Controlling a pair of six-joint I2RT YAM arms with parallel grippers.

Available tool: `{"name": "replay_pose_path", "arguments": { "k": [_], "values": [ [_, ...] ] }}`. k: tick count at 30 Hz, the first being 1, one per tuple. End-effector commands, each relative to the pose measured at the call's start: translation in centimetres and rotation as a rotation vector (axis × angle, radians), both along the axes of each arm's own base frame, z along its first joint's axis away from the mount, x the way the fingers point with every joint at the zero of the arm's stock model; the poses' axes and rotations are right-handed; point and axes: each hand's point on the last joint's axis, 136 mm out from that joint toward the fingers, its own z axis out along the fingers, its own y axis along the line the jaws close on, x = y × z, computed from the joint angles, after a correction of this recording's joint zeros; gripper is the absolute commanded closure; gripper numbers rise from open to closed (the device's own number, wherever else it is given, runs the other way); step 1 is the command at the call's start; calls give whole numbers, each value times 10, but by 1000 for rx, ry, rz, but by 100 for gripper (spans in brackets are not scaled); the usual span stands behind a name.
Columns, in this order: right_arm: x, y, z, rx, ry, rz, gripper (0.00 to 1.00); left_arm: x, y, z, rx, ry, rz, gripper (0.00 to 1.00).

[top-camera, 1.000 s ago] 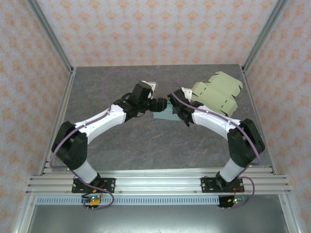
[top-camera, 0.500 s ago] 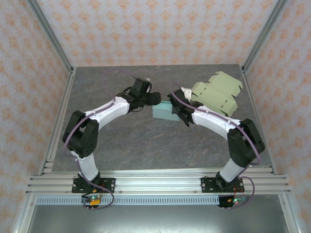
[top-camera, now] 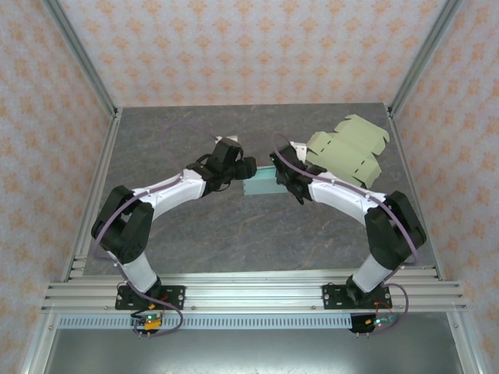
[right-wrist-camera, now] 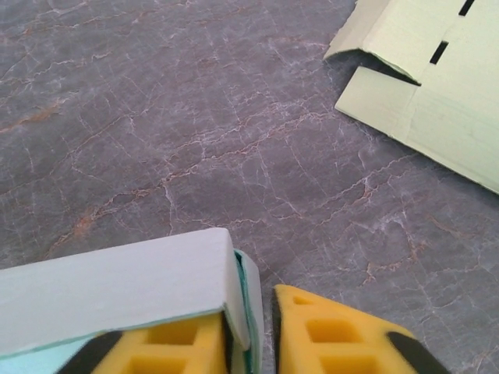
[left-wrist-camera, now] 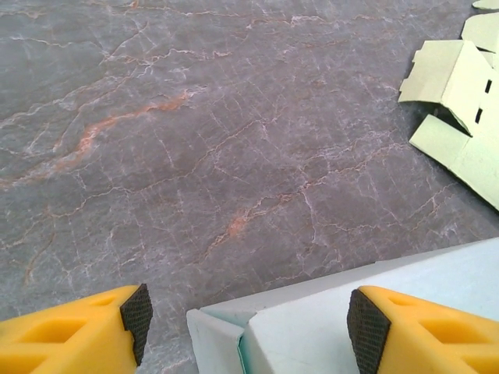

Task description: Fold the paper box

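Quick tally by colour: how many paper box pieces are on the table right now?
pale blue box, partly folded: 1
pale green box blank, lying flat: 1
Total: 2

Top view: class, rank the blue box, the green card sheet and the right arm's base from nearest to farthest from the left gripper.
1. The blue box, right beside the left gripper.
2. The green card sheet, back right.
3. The right arm's base, near edge, right.
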Motion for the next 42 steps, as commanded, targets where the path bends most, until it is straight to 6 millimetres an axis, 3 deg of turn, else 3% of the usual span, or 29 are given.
{"name": "replay_pose_path", "arguments": {
  "k": [1,6,8,11,13,15,18,21,26,28,31,33,38,42],
  "values": [
    [-13,5,9,36,-29,86,67,-19,18,-34,123,67,47,30],
    [-24,-8,29,113,-59,77,47,-20,20,-39,164,67,60,30],
    [-26,-18,34,225,-33,8,40,-21,21,-41,171,69,66,30],
    [-23,-20,50,431,-23,-63,39,-21,23,-43,183,71,71,30],
    [-20,-32,68,496,-54,-172,29,-22,24,-43,166,78,98,30],
    [-15,-39,71,628,-35,-307,23,-23,25,-44,164,80,106,30],
    [-6,-19,55,855,107,-391,30,-25,27,-44,160,79,115,29],
    [-2,-1,37,947,200,-416,35,-25,28,-44,156,77,117,29],
    [-14,-7,-24,806,325,-449,41,-26,31,-48,164,74,125,29],
    [-27,-20,-57,720,425,-498,43,-27,32,-53,172,72,124,29],
    [-27,-24,-79,756,522,-498,53,-27,34,-60,196,43,119,29],
    [-21,-22,-70,761,506,-460,53,-29,37,-66,207,34,117,29],
    [-2,-30,-14,612,373,-271,46,-31,39,-62,257,-24,96,28],
    [0,-36,27,454,284,-75,39,-35,31,-63,287,-48,63,28]
  ]
}}
